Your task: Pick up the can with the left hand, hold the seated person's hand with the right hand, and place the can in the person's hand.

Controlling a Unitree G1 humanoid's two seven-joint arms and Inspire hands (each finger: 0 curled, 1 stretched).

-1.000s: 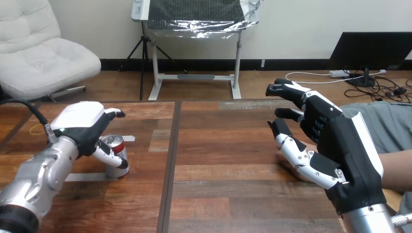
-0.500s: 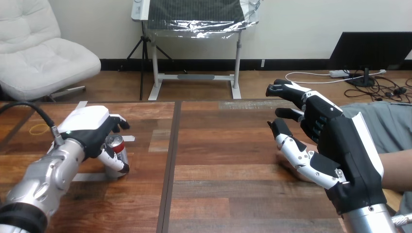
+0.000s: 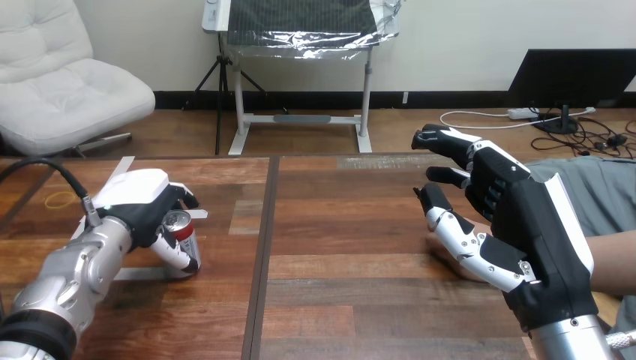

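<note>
A red-and-silver can (image 3: 186,235) stands upright on the wooden table (image 3: 360,225) at the left. My left hand (image 3: 136,199) is wrapped round it, fingers curled behind the can and thumb across its front. At the right, my right hand (image 3: 525,217) hangs above the table with fingers spread and relaxed, holding nothing. The person's hand (image 3: 447,252) lies on the table just under and behind my right thumb, mostly hidden by my hand. Their forearm (image 3: 611,259) runs off to the right edge. I cannot tell whether my right hand touches theirs.
A yellow rubber band (image 3: 56,199) lies at the far left of the table. Strips of pale tape (image 3: 139,274) mark the surface beside the can. A dark seam (image 3: 262,247) runs down the table between the two hands.
My left hand has slid right and lower, and its fingers have curled in round the can. The can still stands on the table. My right hand has stayed where it was.
</note>
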